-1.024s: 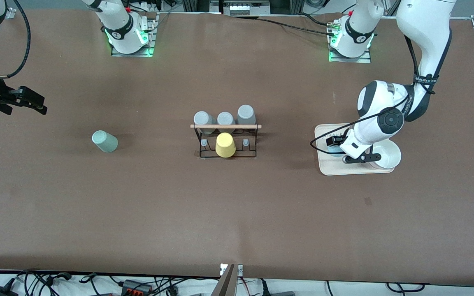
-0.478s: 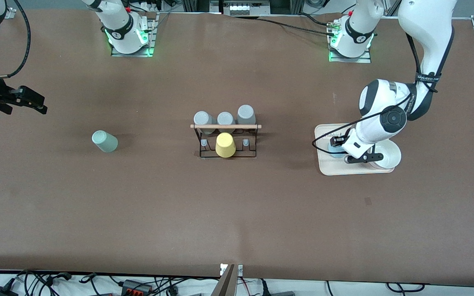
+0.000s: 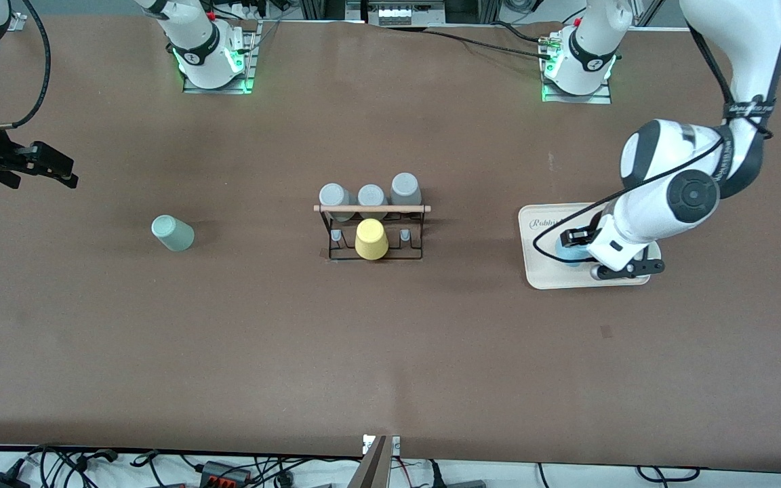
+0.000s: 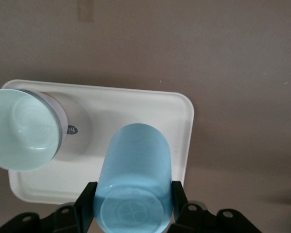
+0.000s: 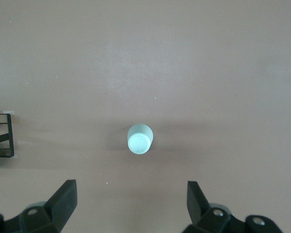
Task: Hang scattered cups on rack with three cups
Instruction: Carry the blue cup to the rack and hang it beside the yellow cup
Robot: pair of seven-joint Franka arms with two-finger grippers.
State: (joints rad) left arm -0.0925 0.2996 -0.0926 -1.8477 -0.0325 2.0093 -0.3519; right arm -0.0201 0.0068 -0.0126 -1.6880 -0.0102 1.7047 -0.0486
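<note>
The left arm bends down over the beige tray point(image 3: 539, 271), its left pincer point(image 4: 130, 206) pinching the light blue cup point(image 4: 134, 177) just above it, a pale bowl point(image 4: 21, 128) beside. The right pincer point(image 5: 130, 199) waits spread, high over the desk point(image 3: 390, 352), mint cup point(image 5: 140, 139) below; the rack point(image 3: 371, 230) is cut off at its view's edge.

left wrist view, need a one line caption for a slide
Left gripper shut on the light blue cup, held above the beige tray beside a pale bowl.

Blue cup point(image 4: 133, 179) in left gripper point(image 4: 130, 206); mint cup point(image 3: 173, 233) on table; rack point(image 3: 371, 230) centre.
</note>
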